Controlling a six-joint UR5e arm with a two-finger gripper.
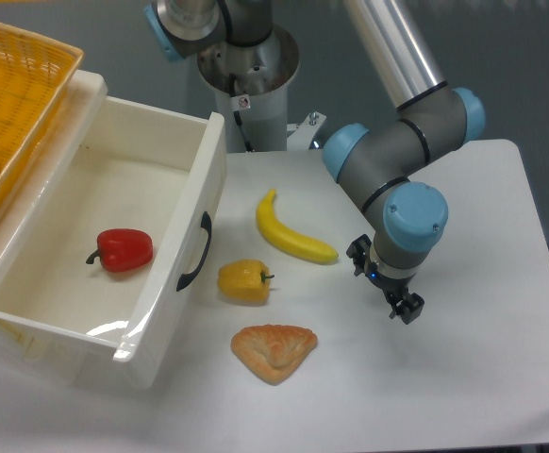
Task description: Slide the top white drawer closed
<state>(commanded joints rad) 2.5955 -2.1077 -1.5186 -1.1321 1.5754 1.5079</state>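
From the camera above the table, I see my gripper (384, 280) hanging over the right part of the white table (482, 377). My two black fingers (407, 308) point down at the tabletop. They hold nothing, but from this side I cannot tell how wide the gap between them is. The top white drawer (105, 170) is far off to my left, well apart from my fingers. It is pulled out and stands open. Its front panel faces me, and the curved black handle (195, 251) sits in the middle of that panel. A red pepper (122, 249) lies inside the drawer, on its floor. Between my fingers and the drawer front lie three things on the table. A yellow banana (291, 230) is nearest to me, a little up and to my left. A yellow pepper (243, 281) lies just beside the handle. A brown pastry (274, 351) lies below the pepper, closer to the front edge. A yellow woven basket (20, 94) sits behind the drawer at the top left.
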